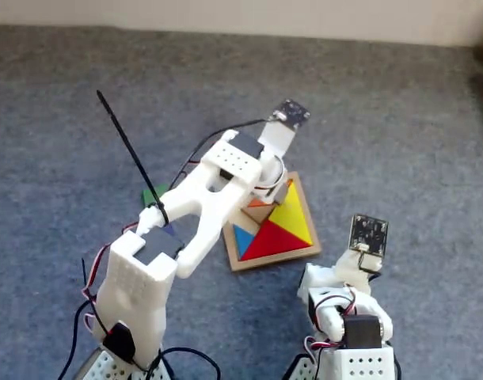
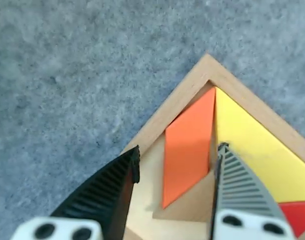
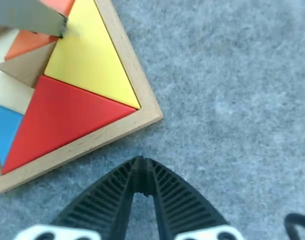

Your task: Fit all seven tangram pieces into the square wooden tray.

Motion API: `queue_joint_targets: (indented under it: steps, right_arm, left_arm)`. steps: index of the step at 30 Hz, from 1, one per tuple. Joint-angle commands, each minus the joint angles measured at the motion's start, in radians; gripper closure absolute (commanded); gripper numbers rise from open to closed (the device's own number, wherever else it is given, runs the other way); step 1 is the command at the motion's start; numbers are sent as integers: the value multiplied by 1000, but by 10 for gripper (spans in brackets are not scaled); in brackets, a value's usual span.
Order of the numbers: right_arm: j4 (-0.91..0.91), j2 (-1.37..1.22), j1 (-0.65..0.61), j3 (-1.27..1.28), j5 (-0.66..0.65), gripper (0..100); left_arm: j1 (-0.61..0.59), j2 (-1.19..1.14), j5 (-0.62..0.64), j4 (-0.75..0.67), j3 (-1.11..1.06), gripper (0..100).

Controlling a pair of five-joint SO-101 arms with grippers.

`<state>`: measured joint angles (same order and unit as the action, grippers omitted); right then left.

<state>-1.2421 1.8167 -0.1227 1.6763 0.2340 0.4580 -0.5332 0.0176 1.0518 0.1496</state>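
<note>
Here, ribbed left gripper (image 2: 178,152) straddles the orange parallelogram (image 2: 190,145) inside wooden tray (image 2: 168,109).

No readable text, numbers or signs. Orange piece (image 2: 187,150) between the left jaws is plain. Camera board (image 1: 369,231) markings too small to read.

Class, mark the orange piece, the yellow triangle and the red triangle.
orange piece (image 2: 187,148), left wrist view, middle of its face.
yellow triangle (image 3: 91,61), right wrist view, middle of its face.
red triangle (image 3: 61,119), right wrist view, middle of its face.
</note>
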Motion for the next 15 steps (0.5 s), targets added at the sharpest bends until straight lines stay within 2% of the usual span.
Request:
queue_joint_targets:
  steps: [1, 10, 15]
  right_arm:
    - [-5, 18, 13, 128, -5, 992]
    - [-5, 18, 13, 128, -5, 992]
    - [-5, 18, 13, 128, -5, 992]
  left_arm:
    - [-1, 2, 5, -11, 25, 755]
    - [-39, -2, 2, -11, 19, 815]
    - [-21, -4, -57, -11, 18, 819]
